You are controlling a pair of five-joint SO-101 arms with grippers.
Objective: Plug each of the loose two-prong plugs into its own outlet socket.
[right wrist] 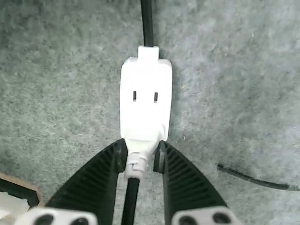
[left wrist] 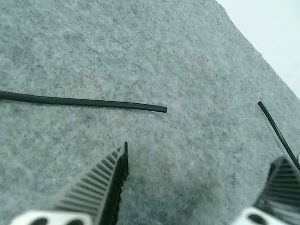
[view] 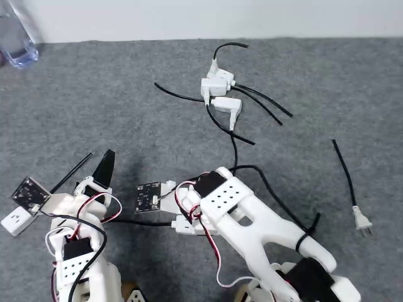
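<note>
**Item: plug-and-socket task, plug in grasp, already in the socket's end**

1. White block [view: 16, 220], far left edge of the grey mat [view: 126, 94]. Two slots on its face; likely a second socket. Untouched.
2. Left gripper [left wrist: 204, 154]. Fingers spread wide and holding nothing, low over bare mat. A cut cord length [left wrist: 84, 102] lies just ahead of it.
3. Right gripper [right wrist: 140, 145], centre front. Fingers closed on a white plug that sits in the end of a white outlet socket [right wrist: 145, 98]. The socket lies flat on the mat, its two slots facing up, with black cord leaving both ends of the joined pair.
4. White plug cluster [view: 219, 87], far centre. The pieces touch each other and appear already mated; their cords fan out.
5. Two-prong plug [view: 362, 221], right side, loose on the mat with its cord trailing away. It is well apart from both grippers.

Step in hand, as judged: finishing the push of the held plug into the socket. The next move calls for the right gripper to let go of the seated plug; the loose plug on the right is still to be collected.
</note>
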